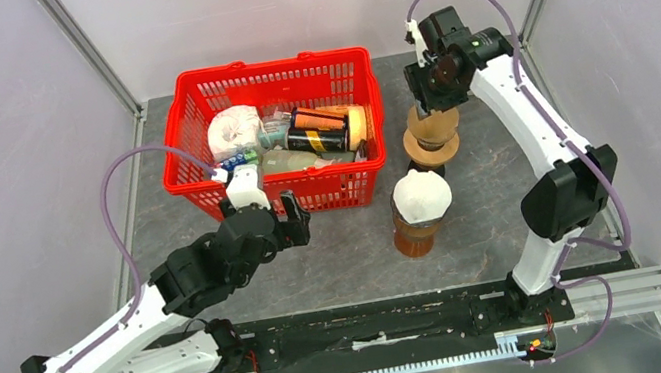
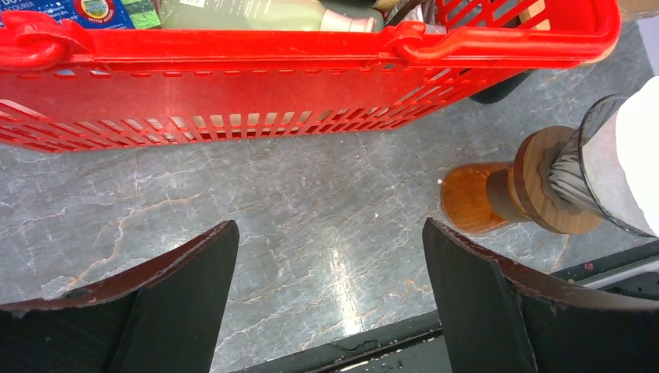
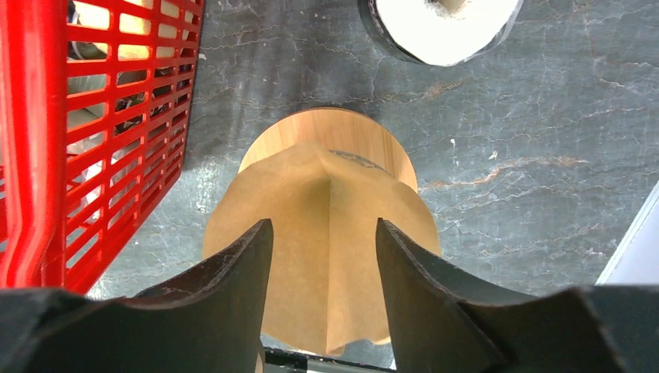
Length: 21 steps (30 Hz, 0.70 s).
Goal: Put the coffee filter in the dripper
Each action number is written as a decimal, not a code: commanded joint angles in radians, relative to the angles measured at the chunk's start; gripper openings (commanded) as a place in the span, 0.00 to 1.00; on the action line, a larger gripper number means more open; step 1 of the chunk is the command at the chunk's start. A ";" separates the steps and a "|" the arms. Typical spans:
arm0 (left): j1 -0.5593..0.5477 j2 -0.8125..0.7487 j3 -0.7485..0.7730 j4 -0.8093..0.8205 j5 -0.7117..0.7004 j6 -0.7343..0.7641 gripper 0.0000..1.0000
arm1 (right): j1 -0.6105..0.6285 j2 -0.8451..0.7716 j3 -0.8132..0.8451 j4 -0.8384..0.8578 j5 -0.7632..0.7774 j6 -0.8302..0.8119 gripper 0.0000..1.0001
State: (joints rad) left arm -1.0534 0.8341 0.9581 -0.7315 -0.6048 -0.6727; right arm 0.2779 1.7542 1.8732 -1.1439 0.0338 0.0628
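Already a white filter [image 1: 421,194] sits in the dripper [image 1: 416,218] at centre of the top view, cone mouth up on an amber glass base; whether the task put it there can't be told. In the left-wrist view the dripper [image 2: 579,175] shows at right edge w/ wood collar and clear ribbed cone, white filter [image 2: 637,155] lining it.

Just above it in the top view stands a second dripper [image 1: 431,134] w/ wood collar and a brown filter in it. Right gripper [image 3: 325,268] is straight over that filter, fingers spread either side of the folded ridge, not pinching, nothing held. That pose fits either reaching for the brown filter or backing off; can't settle which.

Left gripper [image 2: 330,287] hangs high over bare worktop [image 2: 311,202] at lower-left of centre in the top view, fingers wide apart, holding nothing, prob. parked clear of the right arm's path. Red basket [image 1: 272,135] w/ assorted groceries fills upper centre, beside the second dripper but not touching.
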 commanded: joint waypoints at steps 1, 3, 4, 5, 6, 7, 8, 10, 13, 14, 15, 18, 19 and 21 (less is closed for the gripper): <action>0.001 -0.034 -0.006 0.002 -0.030 -0.010 0.95 | 0.002 -0.063 0.037 -0.002 0.026 0.012 0.62; 0.002 -0.040 -0.003 -0.005 -0.035 -0.011 0.95 | -0.001 -0.096 0.033 0.031 0.042 0.032 0.68; 0.002 -0.044 -0.001 -0.011 -0.038 -0.014 0.95 | -0.006 -0.113 0.027 0.053 0.048 0.046 0.71; 0.002 -0.049 0.001 -0.016 -0.039 -0.017 0.95 | -0.015 -0.137 0.014 0.080 0.053 0.063 0.75; 0.001 -0.054 0.001 -0.022 -0.040 -0.019 0.95 | -0.027 -0.165 -0.010 0.105 0.058 0.088 0.80; 0.001 -0.060 0.002 -0.028 -0.042 -0.023 0.95 | -0.048 -0.190 -0.035 0.137 0.059 0.118 0.84; 0.001 -0.071 0.004 -0.035 -0.045 -0.027 0.95 | -0.071 -0.226 -0.071 0.165 0.053 0.145 0.89; 0.002 -0.088 0.009 -0.058 -0.054 -0.039 0.95 | -0.128 -0.295 -0.153 0.235 0.061 0.209 0.97; 0.001 -0.128 0.016 -0.108 -0.079 -0.070 0.95 | -0.193 -0.393 -0.285 0.292 0.147 0.295 0.97; 0.002 -0.144 0.016 -0.127 -0.093 -0.084 0.95 | -0.215 -0.423 -0.331 0.304 0.162 0.315 0.97; 0.001 -0.159 0.016 -0.145 -0.101 -0.095 0.95 | -0.235 -0.451 -0.376 0.317 0.176 0.337 0.97; 0.001 -0.210 0.016 -0.200 -0.122 -0.136 0.95 | -0.306 -0.525 -0.493 0.334 0.254 0.414 0.97; 0.002 -0.227 0.013 -0.218 -0.128 -0.149 0.95 | -0.327 -0.547 -0.525 0.340 0.273 0.431 0.97; 0.002 -0.266 0.003 -0.251 -0.140 -0.173 0.95 | -0.356 -0.602 -0.605 0.360 0.309 0.443 0.97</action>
State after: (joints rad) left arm -1.0534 0.6281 0.9581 -0.8970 -0.6750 -0.7513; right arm -0.0242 1.2270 1.3804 -0.8539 0.2245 0.4061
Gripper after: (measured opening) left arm 0.946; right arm 0.971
